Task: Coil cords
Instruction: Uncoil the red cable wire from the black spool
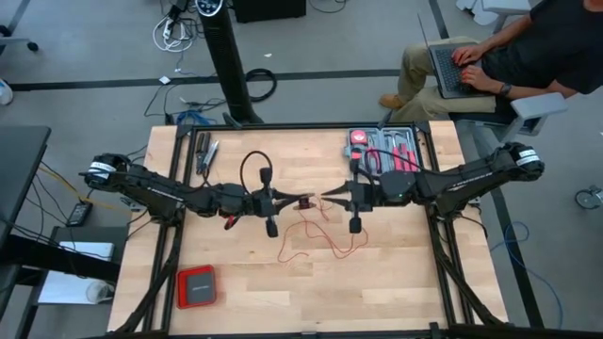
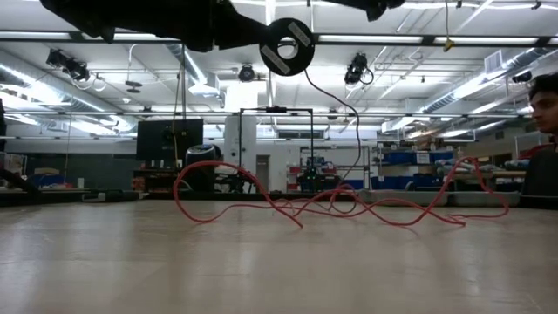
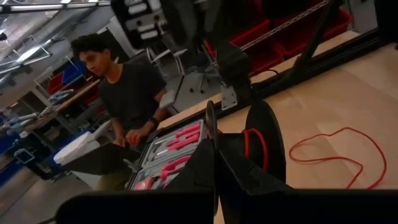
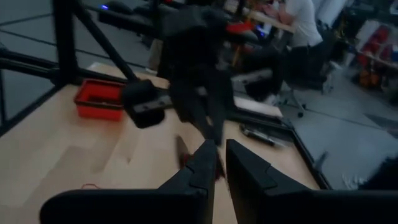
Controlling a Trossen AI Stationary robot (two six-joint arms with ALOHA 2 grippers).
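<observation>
Red cord (image 1: 325, 235) trails centre-frame; our left gripper (image 1: 294, 200), fingers together, pinches its small coil, the right gripper (image 1: 326, 199) nearly closed alongside. Wind evenly, keeping tension light.

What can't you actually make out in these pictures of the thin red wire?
- High view: where the thin red wire ends; too fine.
- Low view: both grippers cut off by the top edge.
- Right wrist view: the wire is blurred.
</observation>
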